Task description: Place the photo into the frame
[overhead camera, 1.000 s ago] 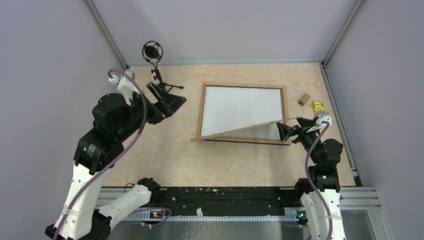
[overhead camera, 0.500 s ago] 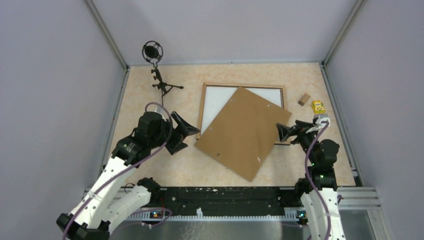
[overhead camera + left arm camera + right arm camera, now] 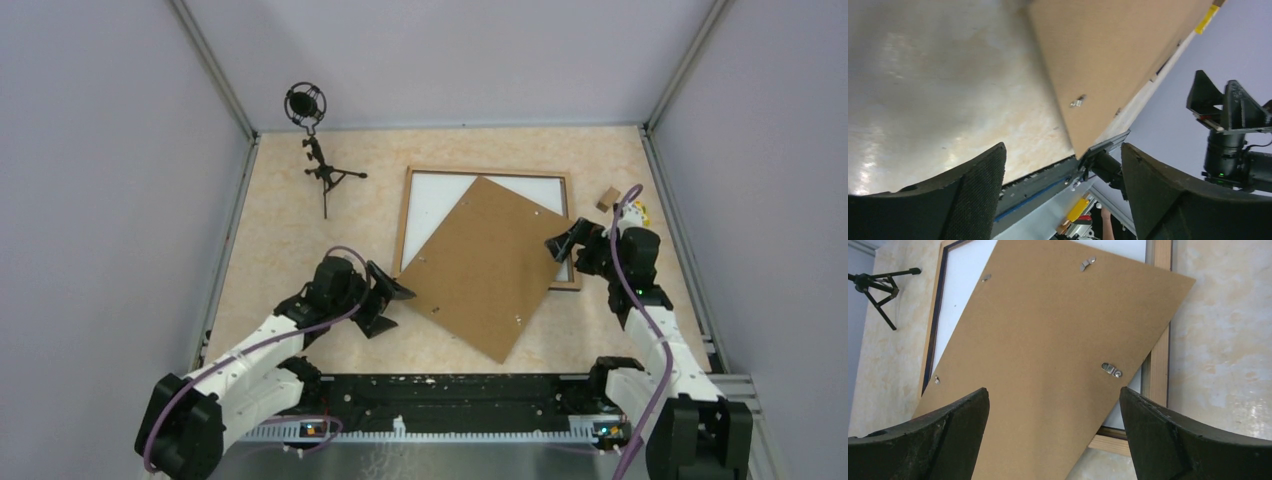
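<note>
The frame [image 3: 401,225], thin light wood rails, lies flat at the back middle of the table, and a white surface [image 3: 435,195] fills its opening. The photo's printed side is out of view. A plain brown backing board [image 3: 485,265] lies skewed across the frame, its near corner out on the table. My left gripper [image 3: 397,311] is open beside the board's left corner, nothing between its fingers [image 3: 975,195]. My right gripper [image 3: 556,254] is open over the board's right corner. In the right wrist view the board [image 3: 1048,340] and a frame rail [image 3: 1159,355] lie beyond the gripper [image 3: 1053,390].
A small black tripod stand [image 3: 318,160] is at the back left. A little wooden block [image 3: 607,198] and a yellow object [image 3: 637,212] sit at the back right, beside my right arm. A black rail [image 3: 450,385] runs along the near table edge.
The board, first tilted up on edge at the right gripper, has dropped flat across the frame. My left arm swung down from the far left to the board's left corner. The right arm moved lower.
</note>
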Available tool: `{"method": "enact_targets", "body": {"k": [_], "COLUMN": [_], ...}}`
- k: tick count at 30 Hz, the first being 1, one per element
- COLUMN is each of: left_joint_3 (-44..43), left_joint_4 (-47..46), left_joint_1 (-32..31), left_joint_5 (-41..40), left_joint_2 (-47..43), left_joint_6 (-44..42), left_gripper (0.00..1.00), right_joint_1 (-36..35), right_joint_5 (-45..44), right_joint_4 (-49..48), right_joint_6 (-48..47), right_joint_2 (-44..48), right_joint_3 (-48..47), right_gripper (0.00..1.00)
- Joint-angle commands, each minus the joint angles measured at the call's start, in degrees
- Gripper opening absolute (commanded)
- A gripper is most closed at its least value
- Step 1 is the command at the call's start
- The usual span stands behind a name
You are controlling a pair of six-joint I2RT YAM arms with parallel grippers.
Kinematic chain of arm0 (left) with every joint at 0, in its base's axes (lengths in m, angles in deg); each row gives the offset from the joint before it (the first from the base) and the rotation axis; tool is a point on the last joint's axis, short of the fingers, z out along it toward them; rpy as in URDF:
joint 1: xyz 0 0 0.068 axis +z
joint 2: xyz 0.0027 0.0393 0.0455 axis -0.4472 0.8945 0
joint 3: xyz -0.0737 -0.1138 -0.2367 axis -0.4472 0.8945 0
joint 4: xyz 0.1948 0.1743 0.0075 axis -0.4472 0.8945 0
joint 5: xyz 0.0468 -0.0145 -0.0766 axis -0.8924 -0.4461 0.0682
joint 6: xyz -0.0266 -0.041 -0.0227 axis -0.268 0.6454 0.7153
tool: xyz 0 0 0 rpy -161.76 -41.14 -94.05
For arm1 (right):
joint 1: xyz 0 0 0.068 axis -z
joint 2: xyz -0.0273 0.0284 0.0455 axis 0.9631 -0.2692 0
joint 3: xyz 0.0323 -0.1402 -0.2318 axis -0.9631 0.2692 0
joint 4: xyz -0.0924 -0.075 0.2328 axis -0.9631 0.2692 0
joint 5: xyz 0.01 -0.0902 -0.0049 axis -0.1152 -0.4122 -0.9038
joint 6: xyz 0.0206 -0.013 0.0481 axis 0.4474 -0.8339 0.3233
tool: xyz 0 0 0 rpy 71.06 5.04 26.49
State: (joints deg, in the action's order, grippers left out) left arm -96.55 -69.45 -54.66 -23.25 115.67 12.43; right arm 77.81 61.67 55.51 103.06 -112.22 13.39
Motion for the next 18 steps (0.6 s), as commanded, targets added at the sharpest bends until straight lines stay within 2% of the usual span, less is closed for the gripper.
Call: {"method": "enact_targets", "body": {"k": [1, 5, 8, 13, 15, 18], "left_joint_3": [7.1, 15.1, 15.7, 16.1, 16.5, 15.6], "left_joint_4": [-21.0, -32.4, -35.0, -43.1, -48.0, -49.1], "left_joint_1": [-2.0, -5.5, -8.1, -9.0, -9.0, -9.0], "left_joint_5": [-5.7, -14.3, -19.8, -20.4, -20.4, -20.2], "left_joint_2": [-1.3, -0.9, 1.5, 9.7, 12.6, 14.7], "left_joint_6": [8.2, 13.9, 13.9, 13.6, 12.9, 11.0], "left_gripper": [0.83, 0.71, 0.66, 0.6, 0.53, 0.42], "right_joint_1": [-0.8, -0.8, -0.7, -0.8, -0.8, -0.8], "right_joint_5": [1.8, 0.0, -1.9, -3.2, -3.3, -3.5], "right_joint_4": [-1.0, -3.9, -5.7, -7.9, -8.5, -9.6], "right_joint_6": [1.4, 1.5, 1.6, 3.0, 4.0, 5.8], "right_joint_2": [-3.1, -1.9, -0.6, -0.4, -0.7, -0.9], "right_joint_3": [-4.8, -4.8, -4.6, -4.8, -5.1, -5.8], "right_gripper": [0.99, 0.99, 0.99, 0.99, 0.99, 0.99]}}
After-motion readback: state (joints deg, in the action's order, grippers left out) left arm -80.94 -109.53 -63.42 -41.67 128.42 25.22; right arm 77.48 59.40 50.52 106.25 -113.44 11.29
